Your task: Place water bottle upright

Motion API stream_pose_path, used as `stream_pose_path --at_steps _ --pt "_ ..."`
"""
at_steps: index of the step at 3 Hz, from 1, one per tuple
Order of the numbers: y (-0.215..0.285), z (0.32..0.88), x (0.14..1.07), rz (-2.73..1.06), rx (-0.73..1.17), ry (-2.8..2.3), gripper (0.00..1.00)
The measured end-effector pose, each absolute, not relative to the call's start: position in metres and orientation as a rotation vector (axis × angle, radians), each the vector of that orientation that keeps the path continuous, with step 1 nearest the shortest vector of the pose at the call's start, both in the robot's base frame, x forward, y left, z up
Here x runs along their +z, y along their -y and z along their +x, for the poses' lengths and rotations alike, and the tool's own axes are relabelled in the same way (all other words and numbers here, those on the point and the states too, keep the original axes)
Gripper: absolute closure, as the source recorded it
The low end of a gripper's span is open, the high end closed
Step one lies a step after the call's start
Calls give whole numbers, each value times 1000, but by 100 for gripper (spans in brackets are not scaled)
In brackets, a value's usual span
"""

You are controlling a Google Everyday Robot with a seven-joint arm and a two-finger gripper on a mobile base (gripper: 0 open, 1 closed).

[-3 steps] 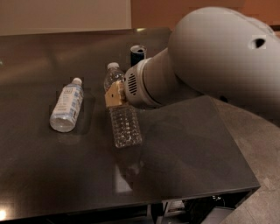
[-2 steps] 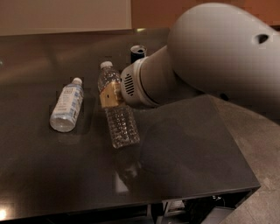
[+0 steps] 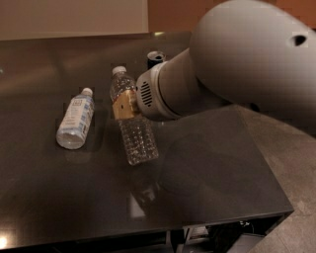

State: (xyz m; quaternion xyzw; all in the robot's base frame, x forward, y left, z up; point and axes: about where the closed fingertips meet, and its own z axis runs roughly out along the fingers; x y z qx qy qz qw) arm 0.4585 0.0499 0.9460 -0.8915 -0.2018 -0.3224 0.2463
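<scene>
Tool [image 3: 124, 105] on grey arm, pinching clear, ribbed, white-capped plastic water bottle [image 3: 139, 138] just below its shoulder | bottle tilted, cap away from camera, over dark glossy surface [image 3: 222, 178] | judged light, thin-walled, crushable, slippery | gentle hold on ribbed upper body suits it

A dark, glossy table [image 3: 207, 197] spreads beneath the gripper [image 3: 123, 105], which hangs over its middle. Beyond the gripper, a pale wall [image 3: 74, 17] meets an orange-brown panel [image 3: 170, 14]. Past the table's edge lies grey speckled floor [image 3: 291, 168].
</scene>
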Motion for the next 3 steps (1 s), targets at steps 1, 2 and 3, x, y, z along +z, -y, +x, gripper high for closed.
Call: stream_pose_path --at_steps 1,2,3 --pt "-50 465 951 -2368 -915 585 100" --pt "-55 471 957 -2247 -904 631 100" --pt "-64 469 960 -2111 -853 717 100"
